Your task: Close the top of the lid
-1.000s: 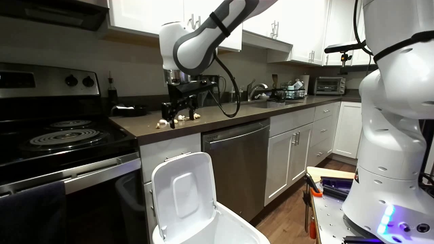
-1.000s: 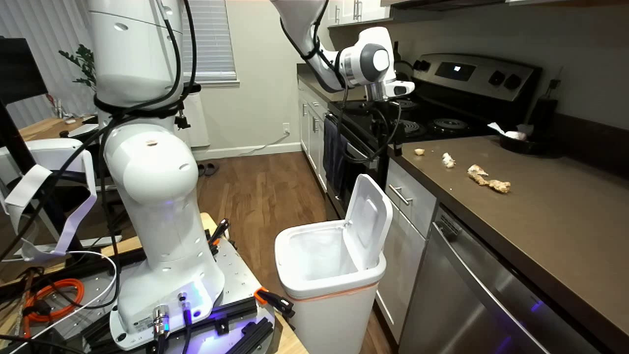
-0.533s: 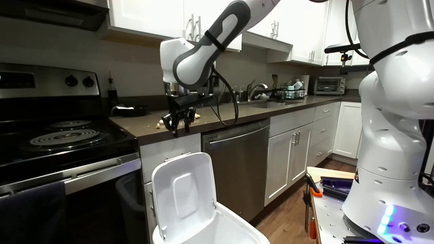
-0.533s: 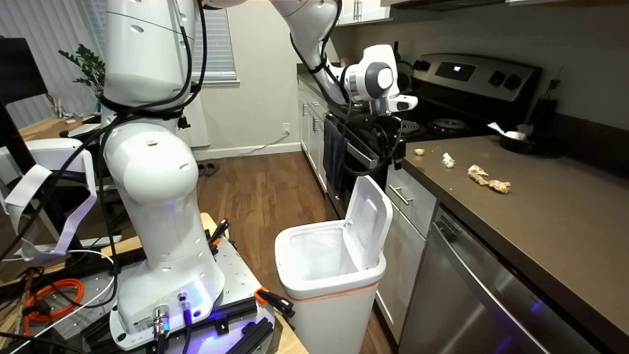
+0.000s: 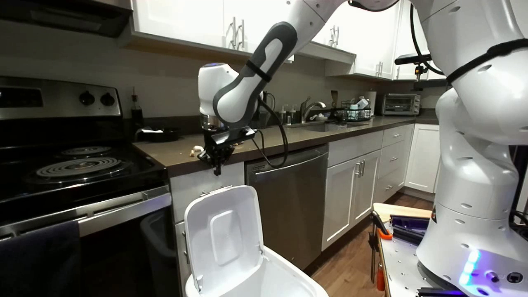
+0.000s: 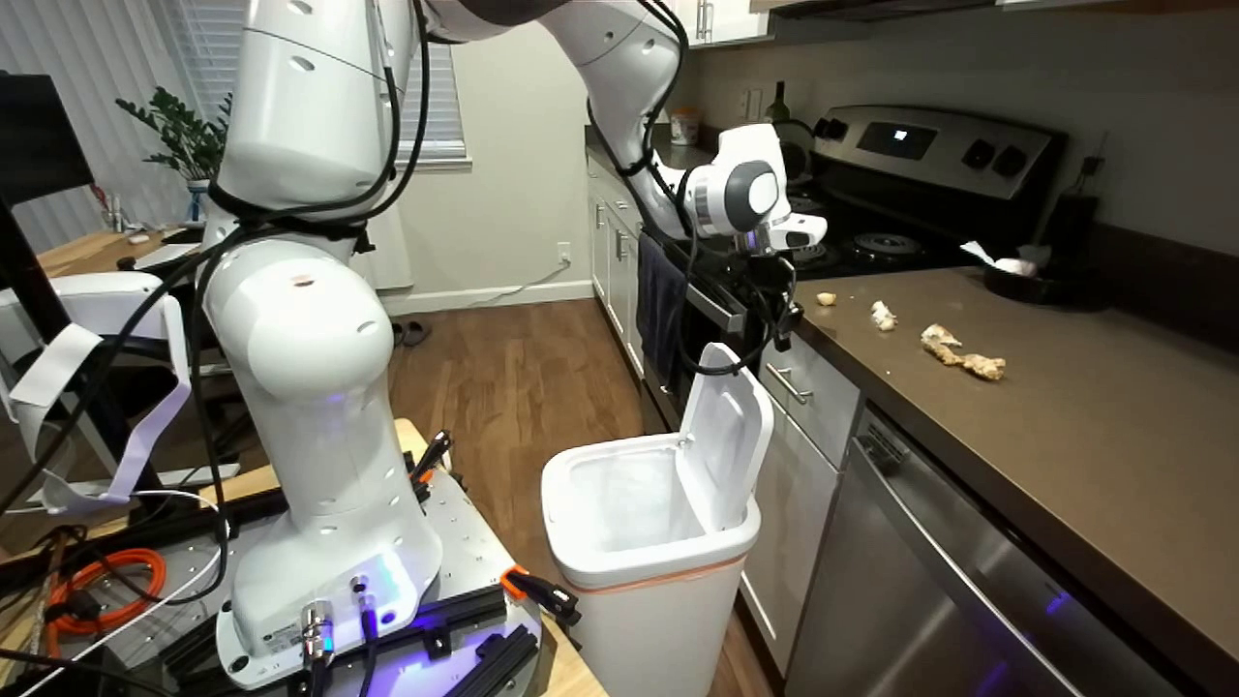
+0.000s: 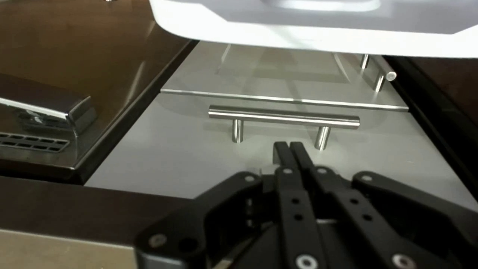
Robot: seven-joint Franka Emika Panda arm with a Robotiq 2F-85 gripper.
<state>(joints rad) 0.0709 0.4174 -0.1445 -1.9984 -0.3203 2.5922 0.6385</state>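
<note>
The lid (image 7: 321, 28) is being cut off by the wrist view's top edge, and in both exterior views the bin (image 6: 658, 629) is being cropped at its base. The lid is being shown raised from the bin's rim nearest the counter (image 6: 1045, 436). Above the bin's level, the fingers (image 7: 283, 154), spread a second ago, are now being held clenched together and are being lowered nearer the lid.

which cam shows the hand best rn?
The wrist view: the hand is large and close there, fingertips side by side with nothing visible between them. Both exterior views show it only small and dark, the fingertips hard to tell apart; in an exterior view they at least show against the white drawer front.
</note>
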